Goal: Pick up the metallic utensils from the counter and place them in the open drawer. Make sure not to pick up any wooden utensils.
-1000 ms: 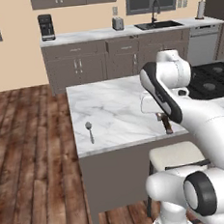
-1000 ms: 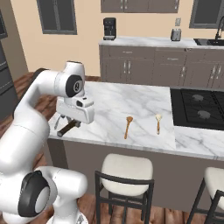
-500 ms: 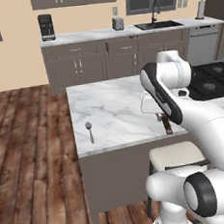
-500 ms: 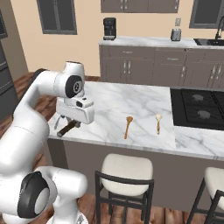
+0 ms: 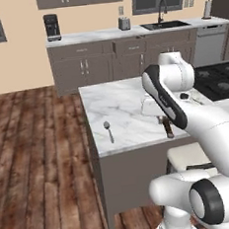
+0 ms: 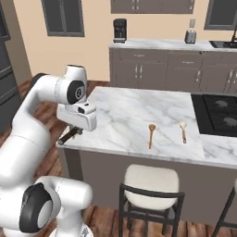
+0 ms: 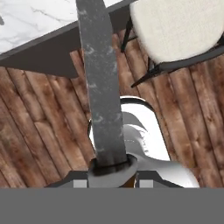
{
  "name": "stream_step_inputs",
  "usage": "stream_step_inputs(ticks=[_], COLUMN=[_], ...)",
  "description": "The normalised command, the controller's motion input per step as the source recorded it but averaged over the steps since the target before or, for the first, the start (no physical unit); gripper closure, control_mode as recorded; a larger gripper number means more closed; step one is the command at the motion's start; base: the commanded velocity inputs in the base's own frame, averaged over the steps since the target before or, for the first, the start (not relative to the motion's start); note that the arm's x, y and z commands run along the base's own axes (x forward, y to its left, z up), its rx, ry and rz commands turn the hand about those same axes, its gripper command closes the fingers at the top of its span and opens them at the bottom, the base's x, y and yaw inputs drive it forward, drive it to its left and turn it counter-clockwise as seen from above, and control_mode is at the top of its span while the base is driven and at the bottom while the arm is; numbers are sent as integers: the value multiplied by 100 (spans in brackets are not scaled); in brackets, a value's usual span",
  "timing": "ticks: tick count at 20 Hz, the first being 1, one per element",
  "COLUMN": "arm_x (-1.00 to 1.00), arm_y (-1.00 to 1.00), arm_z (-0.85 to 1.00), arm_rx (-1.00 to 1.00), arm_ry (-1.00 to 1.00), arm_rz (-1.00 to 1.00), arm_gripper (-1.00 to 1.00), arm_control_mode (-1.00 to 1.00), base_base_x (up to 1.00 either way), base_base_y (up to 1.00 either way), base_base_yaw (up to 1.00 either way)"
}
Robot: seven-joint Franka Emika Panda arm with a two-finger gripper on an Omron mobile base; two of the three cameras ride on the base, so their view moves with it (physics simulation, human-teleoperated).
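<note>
My gripper [image 5: 163, 119] [image 6: 77, 130] hangs just off the front edge of the marble island counter [image 5: 120, 106] [image 6: 134, 115] and is shut on the knife [image 5: 167, 127] [image 6: 69, 136]. The knife's dark handle sticks out below the hand. In the hand view its grey blade [image 7: 98, 78] runs up from the gripper [image 7: 111, 171] over the wooden floor. The silver spoon [image 5: 108, 129] lies near the counter's front left corner. An orange-brown wooden spoon [image 6: 151, 134] lies farther right. A drawer [image 5: 130, 46] in the far cabinet row seems pulled out slightly.
A paler spoon [image 6: 183, 131] lies beside the wooden one, near the black stovetop [image 6: 221, 113]. A cushioned stool [image 6: 150, 183] [image 7: 179, 30] stands against the island's front. The far worktop carries a coffee machine [image 5: 52, 27], toaster [image 5: 124, 23] and sink [image 5: 165, 25].
</note>
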Motion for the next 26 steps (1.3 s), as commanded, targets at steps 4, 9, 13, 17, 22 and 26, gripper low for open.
stream_step_inputs(ticks=[4, 9, 13, 17, 22, 26], arm_x=[0, 0, 0, 0, 0, 0], arm_y=[0, 0, 0, 0, 0, 0], arm_z=[0, 0, 0, 0, 0, 0], arm_rx=[0, 0, 0, 0, 0, 0], arm_ry=[0, 0, 0, 0, 0, 0], arm_rz=[0, 0, 0, 0, 0, 0], arm_gripper=[100, 100, 100, 100, 100, 100], arm_control_mode=[100, 100, 100, 100, 100, 100], base_base_x=[-2, 0, 0, 31, 75, 99], base_base_y=[100, 100, 100, 100, 99, 83], base_base_yaw=[-12, -13, -18, -9, -8, -14])
